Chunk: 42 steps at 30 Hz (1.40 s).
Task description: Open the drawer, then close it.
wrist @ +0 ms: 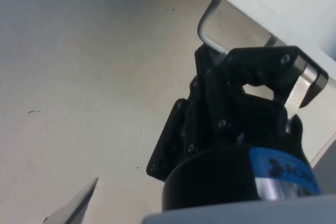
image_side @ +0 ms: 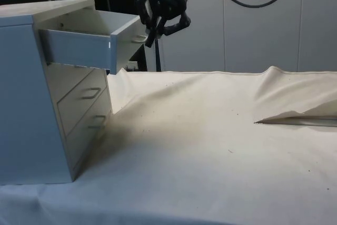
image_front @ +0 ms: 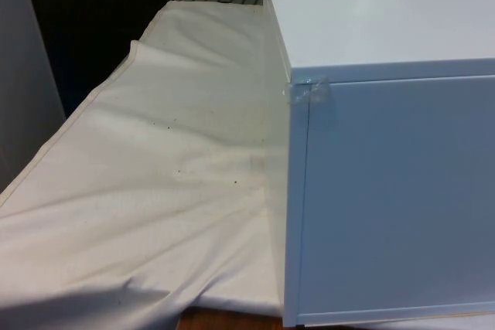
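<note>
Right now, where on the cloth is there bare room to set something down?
The white cloth lies bare from the chest of drawers across to its raised fold. It is crowded only at the pulled-out top drawer, where the gripper sits at the handle.

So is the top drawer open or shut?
Open. The top drawer sticks out from the white chest, while the three drawers below sit flush. The hand is at its handle.
</note>
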Each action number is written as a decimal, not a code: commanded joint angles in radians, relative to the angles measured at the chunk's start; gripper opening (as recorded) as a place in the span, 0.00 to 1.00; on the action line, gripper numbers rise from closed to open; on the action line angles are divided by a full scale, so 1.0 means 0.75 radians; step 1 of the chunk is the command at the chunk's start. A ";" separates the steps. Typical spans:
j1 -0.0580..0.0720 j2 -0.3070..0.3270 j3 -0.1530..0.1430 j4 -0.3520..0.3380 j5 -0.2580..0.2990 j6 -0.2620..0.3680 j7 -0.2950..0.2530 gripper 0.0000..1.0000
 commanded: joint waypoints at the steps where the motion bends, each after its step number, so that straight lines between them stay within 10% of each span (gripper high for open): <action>1: -0.037 0.001 0.023 0.028 -0.056 -0.009 0.040 0.00; 6: -0.035 0.011 0.021 0.048 -0.092 -0.016 0.083 0.00; 7: 0.000 0.012 0.000 0.024 -0.044 -0.008 0.051 0.00; 8: -0.035 0.012 0.023 0.052 -0.097 -0.019 0.091 0.00; 14: -0.032 0.021 0.020 0.076 -0.145 -0.035 0.144 0.00; 15: 0.000 0.020 0.000 0.049 -0.093 -0.025 0.105 0.00; 16: -0.032 0.024 0.020 0.080 -0.153 -0.036 0.151 0.00; 22: -0.029 0.033 0.017 0.103 -0.207 -0.052 0.208 0.00; 23: 0.000 0.033 0.000 0.076 -0.156 -0.044 0.171 0.00; 24: -0.029 0.036 0.017 0.107 -0.215 -0.055 0.216 0.00; 31: -0.025 0.045 0.016 0.129 -0.271 -0.076 0.276 0.00; 32: 0.001 0.044 0.000 0.103 -0.223 -0.069 0.244 0.00; 33: -0.024 0.047 0.016 0.132 -0.279 -0.080 0.285 0.00; 38: -0.023 0.052 0.016 0.149 -0.311 -0.099 0.321 0.00; 39: 0.003 0.049 0.001 0.121 -0.263 -0.093 0.287 0.00; 40: -0.023 0.053 0.016 0.152 -0.317 -0.101 0.327 0.00; 42: -0.019 0.064 0.013 0.167 -0.336 -0.111 0.345 0.00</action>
